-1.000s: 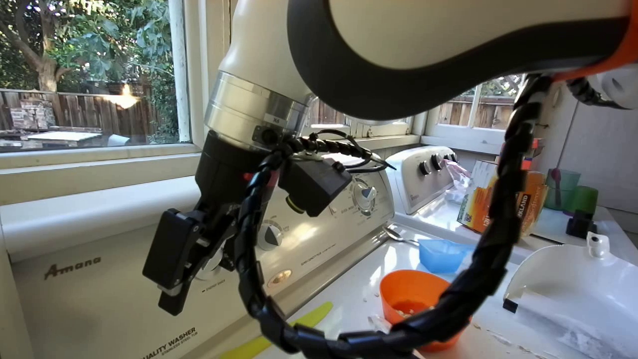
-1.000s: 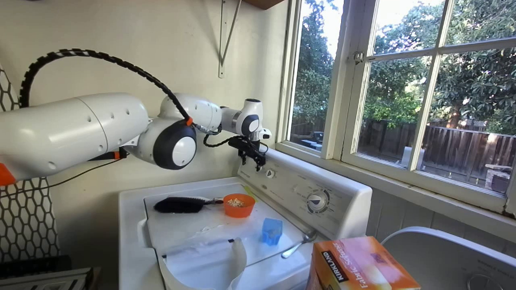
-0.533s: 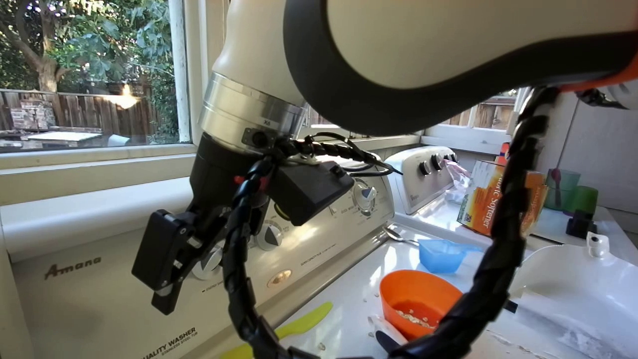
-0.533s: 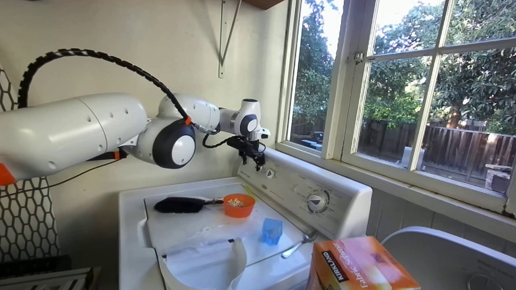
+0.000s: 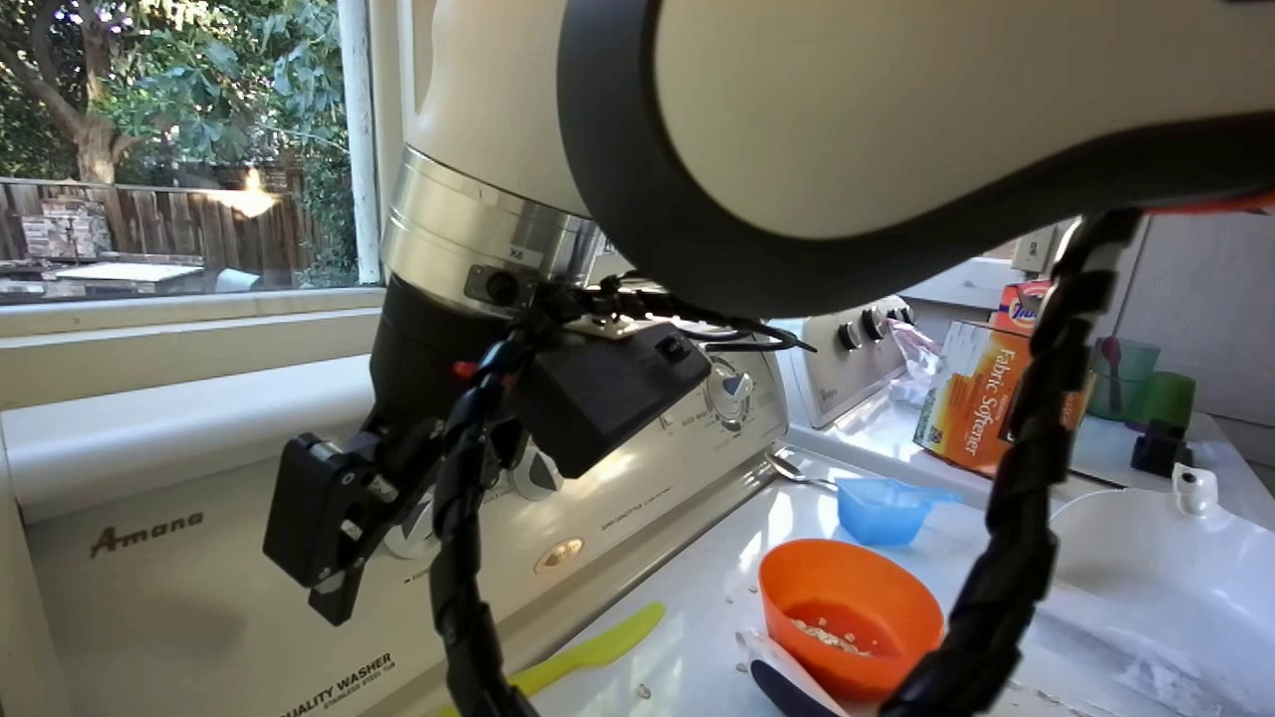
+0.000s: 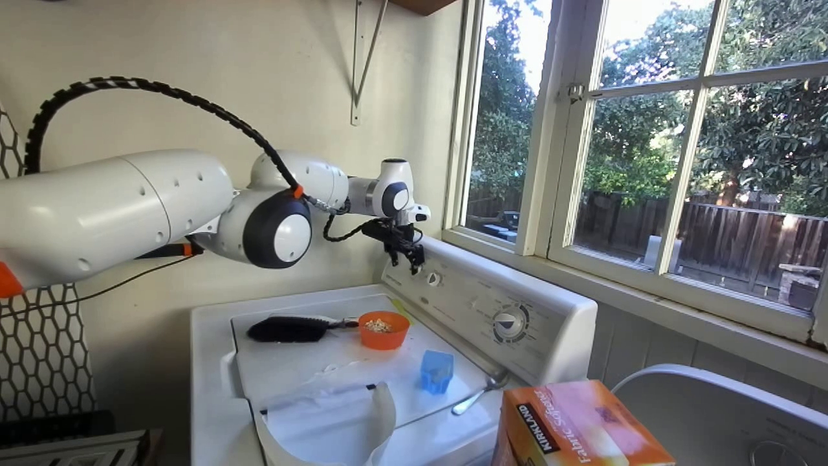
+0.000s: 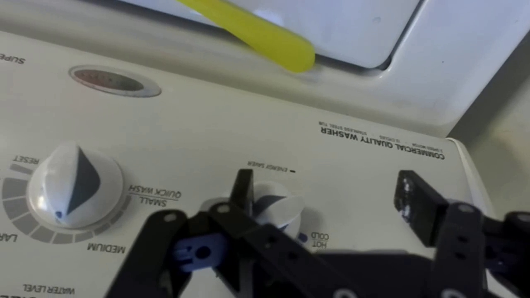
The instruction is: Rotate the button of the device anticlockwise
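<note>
The device is a white washer with a sloped control panel. In the wrist view, a small white knob with a raised ridge sits by the "COLD/HOT" mark; part of it shows in an exterior view. My gripper is open and empty at the panel, also in both exterior views. Its left finger overlaps the knob's left side in the wrist view; the right finger is well apart from it. I cannot tell whether the left finger touches. A water-level knob and a large dial are further along.
On the washer top are a yellow-green utensil, an orange bowl, a blue cup, a spoon, a black brush and a white dustpan. A fabric softener box stands nearby. The window ledge runs behind the panel.
My gripper has moved slightly left in both exterior views, and the arm's large link sits lower in one of them. The fingers stay open. The washer-top objects have not moved.
</note>
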`<state>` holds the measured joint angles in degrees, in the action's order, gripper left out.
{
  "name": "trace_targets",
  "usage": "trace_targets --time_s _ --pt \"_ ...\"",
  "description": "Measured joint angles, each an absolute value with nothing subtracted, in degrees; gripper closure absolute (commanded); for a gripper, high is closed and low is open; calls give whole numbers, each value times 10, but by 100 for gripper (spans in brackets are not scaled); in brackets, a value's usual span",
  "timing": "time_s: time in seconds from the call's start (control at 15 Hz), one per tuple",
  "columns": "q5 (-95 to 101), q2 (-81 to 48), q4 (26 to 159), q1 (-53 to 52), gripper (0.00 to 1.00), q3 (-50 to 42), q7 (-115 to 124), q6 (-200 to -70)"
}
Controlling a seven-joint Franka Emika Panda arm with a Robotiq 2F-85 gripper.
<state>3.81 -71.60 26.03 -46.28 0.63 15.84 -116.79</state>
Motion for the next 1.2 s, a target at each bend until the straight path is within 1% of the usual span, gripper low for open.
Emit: trace_targets --time_s 0.07,0.13,0.2,0.27,0.33,0.4,0.47,0.53,0.67,0.73,1.0,1.2 --pt "43 -716 260 -464 50 1 167 -1167" --pt "48 -716 260 -466 53 -5 175 -1166" --pt "53 -715 260 -467 53 -9 181 -1163" --pt "58 -715 260 -469 59 -15 188 -1160" --pt "62 -715 260 -470 58 -20 192 -1157" --pt "64 -714 260 -472 61 -24 194 -1156" --pt "67 -714 260 -474 71 -28 195 -1155" --pt "72 -715 260 -475 72 -32 198 -1153" --pt "78 -715 260 -478 80 -36 200 -1152" --pt "80 -714 260 -479 79 -38 200 -1150" --pt "89 -715 260 -484 90 -44 199 -1148" --pt "94 -714 260 -486 92 -45 188 -1146"
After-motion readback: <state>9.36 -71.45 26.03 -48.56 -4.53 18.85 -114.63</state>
